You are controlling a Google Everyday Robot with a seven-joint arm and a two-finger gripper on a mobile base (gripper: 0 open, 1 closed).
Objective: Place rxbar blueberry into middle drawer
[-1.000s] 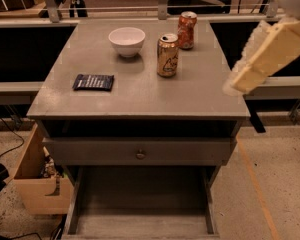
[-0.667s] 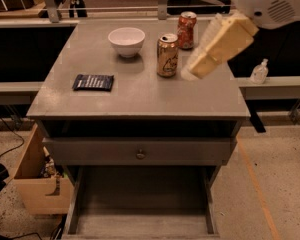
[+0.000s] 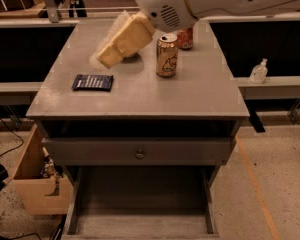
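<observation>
The rxbar blueberry (image 3: 92,82), a dark navy flat wrapper, lies on the left part of the grey cabinet top (image 3: 190,91). My gripper (image 3: 104,59), cream-coloured, hangs above the back left of the top, a little behind and to the right of the bar, and does not touch it. The white arm housing (image 3: 210,1) fills the upper right. The middle drawer (image 3: 140,196) stands pulled out at the bottom of the view, with a bare grey floor.
A gold can (image 3: 166,55) stands mid-top, and an orange can (image 3: 185,38) behind it is partly hidden by the arm. A shut drawer front with a brass knob (image 3: 139,154) sits above the open drawer. A cardboard box (image 3: 37,184) stands on the floor at left. A small bottle (image 3: 258,72) is on the right ledge.
The arm has swung from the right side across the top to the left. The gripper now covers the white bowl and is near the bar. The bar and cans have not moved.
</observation>
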